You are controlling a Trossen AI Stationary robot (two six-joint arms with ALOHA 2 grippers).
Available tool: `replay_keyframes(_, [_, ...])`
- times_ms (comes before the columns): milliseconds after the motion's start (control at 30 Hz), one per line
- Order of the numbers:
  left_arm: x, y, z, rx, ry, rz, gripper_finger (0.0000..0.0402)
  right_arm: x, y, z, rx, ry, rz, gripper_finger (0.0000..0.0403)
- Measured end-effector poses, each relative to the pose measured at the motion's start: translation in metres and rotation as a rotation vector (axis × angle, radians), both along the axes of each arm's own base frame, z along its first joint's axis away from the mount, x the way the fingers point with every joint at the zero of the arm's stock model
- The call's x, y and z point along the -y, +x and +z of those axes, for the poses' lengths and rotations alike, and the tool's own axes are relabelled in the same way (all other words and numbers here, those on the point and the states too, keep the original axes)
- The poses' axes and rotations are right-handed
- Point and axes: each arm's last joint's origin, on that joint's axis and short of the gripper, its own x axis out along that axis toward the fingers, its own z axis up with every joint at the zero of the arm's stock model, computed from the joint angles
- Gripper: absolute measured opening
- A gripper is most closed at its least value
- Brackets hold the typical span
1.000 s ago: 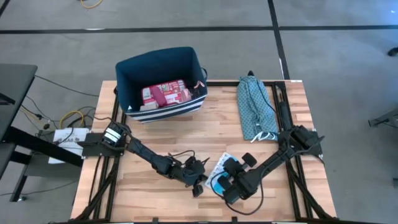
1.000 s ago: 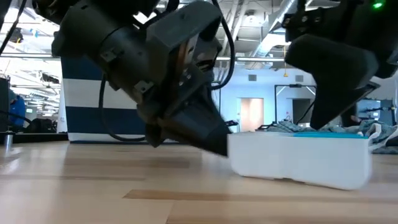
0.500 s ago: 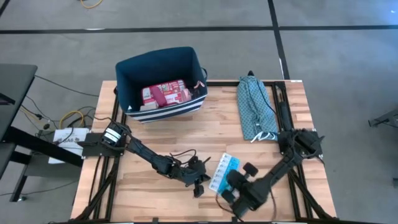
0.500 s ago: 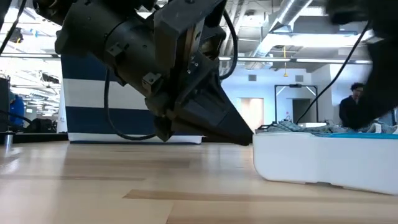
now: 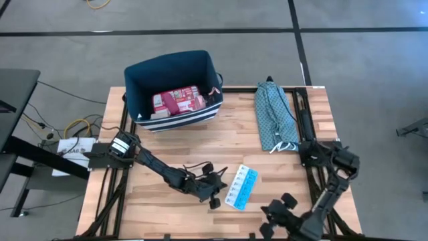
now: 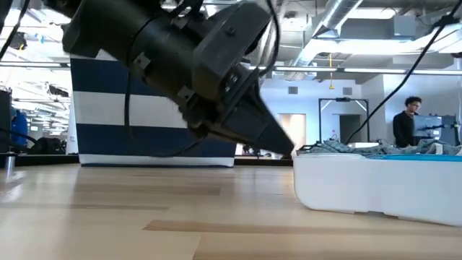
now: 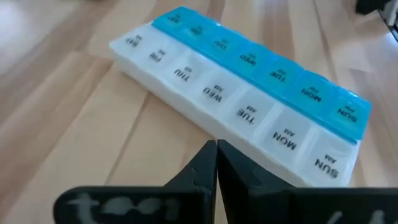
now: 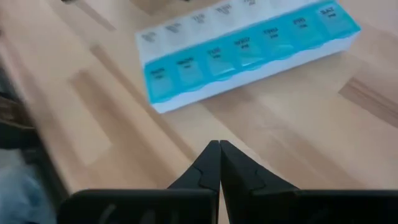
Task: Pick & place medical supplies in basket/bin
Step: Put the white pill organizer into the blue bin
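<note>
Pill organizer [image 5: 242, 187]: lies flat on my wooden surface [image 5: 167, 150], near its front edge, held by nothing. My left fingers [image 5: 215, 200]: pressed together, tip just beside the organizer's white side. My right fingers [image 5: 267, 227]: pressed together, empty, at the front edge, apart from the organizer. Navy bin [image 5: 172, 90]: far left corner; red-and-white first-aid case [image 5: 178, 101] inside. Teal cloth bundle [image 5: 275, 115]: far right.

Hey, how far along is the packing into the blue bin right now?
Done: red-and-white supplies already lie inside the navy bin. In hand: nothing; the left pincer is shut beside the pill organizer, and the right pincer is shut, empty, near the table's front edge. Left: the organizer, which lies on the table.
</note>
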Motion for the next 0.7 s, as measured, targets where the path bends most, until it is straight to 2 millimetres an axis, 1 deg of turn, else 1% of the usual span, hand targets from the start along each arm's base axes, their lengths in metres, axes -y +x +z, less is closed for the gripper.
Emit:
replay_keyframes(100, [0.003, 0.007, 0.009, -0.007, 0.053, -0.031, 0.0, -0.007, -0.017, 0.002, 0.09, -0.003, -0.006, 0.0])
replay_keyframes(233, [0.007, 0.017, 0.025, -0.019, 0.157, -0.052, 0.0, -0.003, -0.042, 0.007, 0.149, -0.053, -0.045, 0.0])
replay_keyframes(367, [0.01, 0.025, 0.039, -0.014, 0.247, -0.076, 0.0, 0.002, -0.051, 0.019, 0.187, -0.118, -0.007, 0.0])
replay_keyframes(467, [0.011, 0.028, 0.046, -0.01, 0.321, -0.101, 0.0, 0.008, -0.047, 0.032, 0.282, -0.141, 0.008, 0.0])
replay_keyframes(533, [0.012, 0.029, 0.047, 0.003, 0.324, -0.103, 0.0, 0.011, -0.039, 0.036, 0.342, -0.139, -0.002, 0.0])
replay_keyframes(700, [0.011, 0.028, 0.046, -0.009, 0.308, -0.093, 0.0, 0.014, -0.011, 0.034, 0.382, -0.065, -0.08, 0.0])
